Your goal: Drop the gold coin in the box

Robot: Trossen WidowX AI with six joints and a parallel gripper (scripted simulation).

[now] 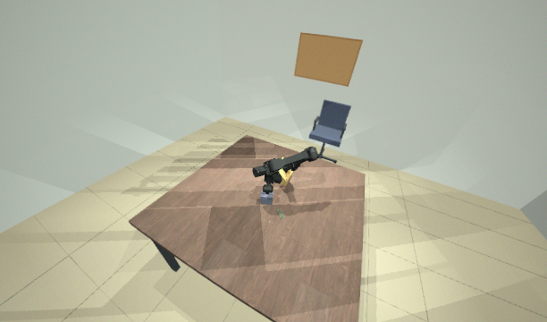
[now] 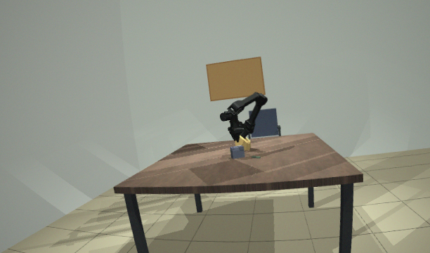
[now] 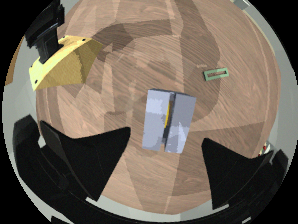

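The grey box [image 1: 266,199] [image 2: 237,152] [image 3: 183,122] stands on the table, its slot running lengthwise across the lid in the wrist view. The gold coin [image 3: 167,114] shows as a thin yellow strip within the slot, on edge and lined up with it. How deep it sits is hard to tell, and the top and exterior views do not show it. My gripper [image 3: 168,138] is open above the box, its black fingers wide apart to either side, with nothing between them. The green holder [image 1: 280,214] [image 2: 256,157] [image 3: 206,75] lies beside the box, its slot empty.
The yellow arm mount [image 1: 286,178] [image 2: 246,144] [image 3: 75,62] stands behind the box, close to it. The wooden table [image 1: 309,282] [image 2: 289,172] bears everything. A blue chair [image 1: 334,116] [image 2: 265,122] stands beyond the table's back edge.
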